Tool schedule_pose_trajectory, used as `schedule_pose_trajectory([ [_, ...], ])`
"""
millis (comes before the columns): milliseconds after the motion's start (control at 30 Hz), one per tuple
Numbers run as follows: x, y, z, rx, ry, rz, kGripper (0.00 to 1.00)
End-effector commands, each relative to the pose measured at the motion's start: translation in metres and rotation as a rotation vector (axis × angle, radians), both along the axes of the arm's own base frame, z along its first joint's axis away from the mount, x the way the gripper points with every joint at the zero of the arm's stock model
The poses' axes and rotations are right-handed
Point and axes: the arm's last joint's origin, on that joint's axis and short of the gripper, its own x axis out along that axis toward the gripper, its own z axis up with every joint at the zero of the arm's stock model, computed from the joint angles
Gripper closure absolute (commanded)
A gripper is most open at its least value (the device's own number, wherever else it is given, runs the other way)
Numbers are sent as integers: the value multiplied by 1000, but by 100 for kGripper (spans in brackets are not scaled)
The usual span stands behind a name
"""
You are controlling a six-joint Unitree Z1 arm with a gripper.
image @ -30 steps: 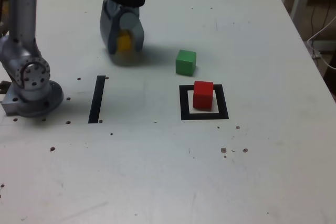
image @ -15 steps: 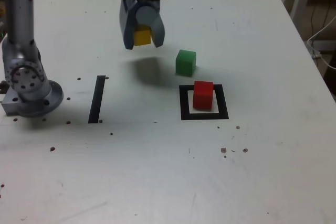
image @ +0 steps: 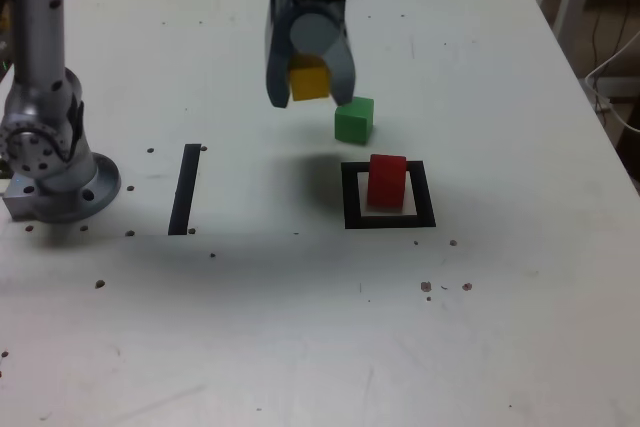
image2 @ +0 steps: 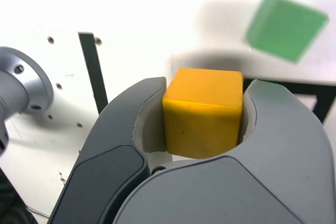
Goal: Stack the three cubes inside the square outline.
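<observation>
Up above the table (image: 300, 347), I've got the gripper (image: 309, 82) clamped on the yellow cube (image: 309, 80), one jaw on each side face, so the bottom face stays free to land flat on something. It's hanging in the air just to the exterior view's left of the green cube (image: 354, 119), which sits on the table right behind the square outline (image: 349, 197). The red cube (image: 387, 181) is already sitting inside the outline on the white centre, so that's my base layer. Carrying high makes sense to me: yellow needs to clear both green and red before coming down on top of red. The black strip (image: 185, 188) off to the left isn't part of this.
</observation>
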Motion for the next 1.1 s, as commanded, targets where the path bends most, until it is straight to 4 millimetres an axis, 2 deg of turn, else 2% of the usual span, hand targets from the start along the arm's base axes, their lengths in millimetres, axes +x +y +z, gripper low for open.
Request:
schedule_pose_trajectory([
  [0,6,-7,-1,-6,8,-15,73],
  [267,28,-34,-2,-24,11,-75,73],
  [567,52,-56,-10,-33,18,-115,73],
  [1067,72,-62,-21,-46,22,-145,72],
])
